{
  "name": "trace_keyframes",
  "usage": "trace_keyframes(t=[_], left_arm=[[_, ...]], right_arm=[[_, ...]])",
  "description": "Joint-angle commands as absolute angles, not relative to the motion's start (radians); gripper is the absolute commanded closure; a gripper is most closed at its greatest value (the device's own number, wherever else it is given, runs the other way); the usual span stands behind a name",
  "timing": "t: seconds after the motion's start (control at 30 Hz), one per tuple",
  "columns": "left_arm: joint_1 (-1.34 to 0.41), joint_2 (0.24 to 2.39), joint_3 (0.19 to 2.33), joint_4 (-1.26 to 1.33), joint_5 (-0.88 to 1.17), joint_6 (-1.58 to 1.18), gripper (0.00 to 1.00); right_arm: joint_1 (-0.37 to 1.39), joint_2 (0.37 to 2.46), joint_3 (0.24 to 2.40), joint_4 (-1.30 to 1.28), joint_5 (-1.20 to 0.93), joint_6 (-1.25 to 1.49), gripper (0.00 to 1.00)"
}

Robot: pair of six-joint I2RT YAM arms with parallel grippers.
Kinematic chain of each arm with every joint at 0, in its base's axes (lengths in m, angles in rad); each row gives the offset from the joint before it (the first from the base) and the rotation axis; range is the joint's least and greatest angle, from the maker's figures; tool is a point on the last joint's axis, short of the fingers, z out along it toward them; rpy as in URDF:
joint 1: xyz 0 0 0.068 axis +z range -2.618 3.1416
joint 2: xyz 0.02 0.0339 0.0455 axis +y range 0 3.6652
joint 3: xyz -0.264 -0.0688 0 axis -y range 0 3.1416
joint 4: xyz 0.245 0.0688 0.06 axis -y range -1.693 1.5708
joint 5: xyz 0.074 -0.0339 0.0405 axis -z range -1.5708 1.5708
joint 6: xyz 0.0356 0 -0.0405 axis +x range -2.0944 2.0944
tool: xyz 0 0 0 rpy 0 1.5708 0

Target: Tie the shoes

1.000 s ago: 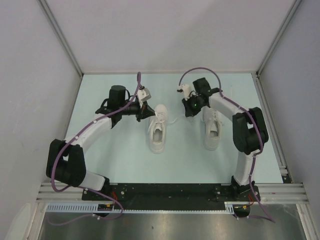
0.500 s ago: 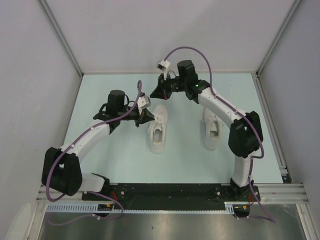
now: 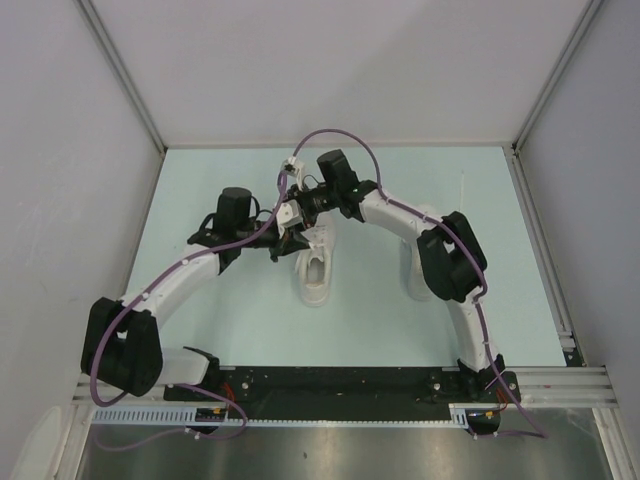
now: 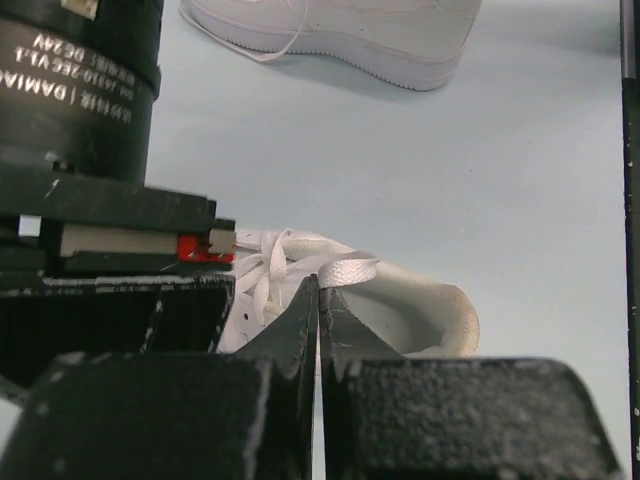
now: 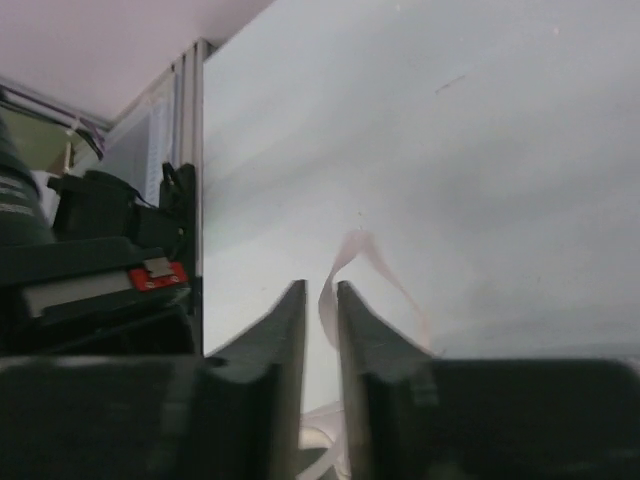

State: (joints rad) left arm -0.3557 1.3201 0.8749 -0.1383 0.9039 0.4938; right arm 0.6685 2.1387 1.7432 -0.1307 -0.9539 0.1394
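Two white sneakers lie on the pale blue table. The left shoe (image 3: 315,272) is in the middle; the right shoe (image 3: 416,280) is mostly hidden under my right arm. My left gripper (image 3: 289,240) sits at the left shoe's laced end, shut on a white lace (image 4: 347,268) of that shoe (image 4: 420,310). My right gripper (image 3: 298,207) is just beyond it, almost touching, with its jaws slightly open around a thin lace strand (image 5: 362,258) that loops up past the fingertips. The right shoe shows at the top of the left wrist view (image 4: 350,30).
Grey enclosure walls (image 3: 60,150) surround the table on three sides. The right arm (image 3: 440,250) reaches across the middle of the table. A black rail (image 3: 330,385) with the arm bases runs along the near edge.
My right arm has swung left from above the right shoe to the far end of the left shoe. The left gripper has stayed by that shoe's laces.
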Motion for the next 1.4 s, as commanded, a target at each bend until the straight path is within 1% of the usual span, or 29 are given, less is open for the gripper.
trace_keyframes(t=[0.0, 0.03, 0.1, 0.23, 0.4, 0.5, 0.67, 0.83, 1.1, 1.17, 1.27, 1.3, 1.33, 1.37], left_arm=[[-0.360, 1.289, 0.861, -0.106, 0.936, 0.515, 1.00], [-0.360, 1.290, 0.862, -0.104, 0.936, 0.511, 1.00], [-0.357, 1.295, 0.862, -0.077, 0.933, 0.474, 1.00], [-0.342, 1.313, 0.868, -0.037, 0.925, 0.430, 1.00], [-0.321, 1.354, 0.888, -0.005, 0.894, 0.376, 1.00], [-0.311, 1.380, 0.900, 0.041, 0.882, 0.339, 1.00], [-0.308, 1.404, 0.917, 0.046, 0.876, 0.328, 1.00], [-0.308, 1.413, 0.925, 0.049, 0.870, 0.316, 1.00], [-0.308, 1.410, 0.928, 0.051, 0.861, 0.311, 1.00], [-0.308, 1.411, 0.928, 0.052, 0.862, 0.310, 1.00], [-0.308, 1.411, 0.930, 0.052, 0.865, 0.310, 1.00], [-0.308, 1.413, 0.930, 0.051, 0.867, 0.314, 1.00], [-0.308, 1.411, 0.928, 0.048, 0.867, 0.316, 1.00], [-0.308, 1.413, 0.930, 0.043, 0.867, 0.321, 1.00]], right_arm=[[0.661, 2.157, 1.864, -0.158, -0.970, 0.150, 0.67], [0.641, 2.148, 1.879, -0.179, -0.965, 0.143, 0.62], [0.618, 2.128, 1.911, -0.230, -0.950, 0.133, 0.60], [0.542, 2.050, 1.902, -0.304, -0.960, 0.118, 0.59], [0.466, 1.930, 1.795, -0.455, -1.009, 0.011, 0.59], [0.449, 1.870, 1.715, -0.540, -1.020, -0.050, 0.57], [0.456, 1.830, 1.646, -0.548, -1.023, -0.072, 0.53], [0.505, 1.865, 1.670, -0.531, -0.980, -0.068, 0.51], [0.561, 1.913, 1.701, -0.540, -0.917, -0.093, 0.51], [0.572, 1.931, 1.709, -0.557, -0.908, -0.103, 0.51], [0.583, 1.939, 1.712, -0.560, -0.893, -0.104, 0.55], [0.583, 1.942, 1.712, -0.555, -0.894, -0.103, 0.61], [0.583, 1.942, 1.712, -0.552, -0.896, -0.100, 0.65], [0.583, 1.942, 1.710, -0.548, -0.896, -0.097, 0.73]])
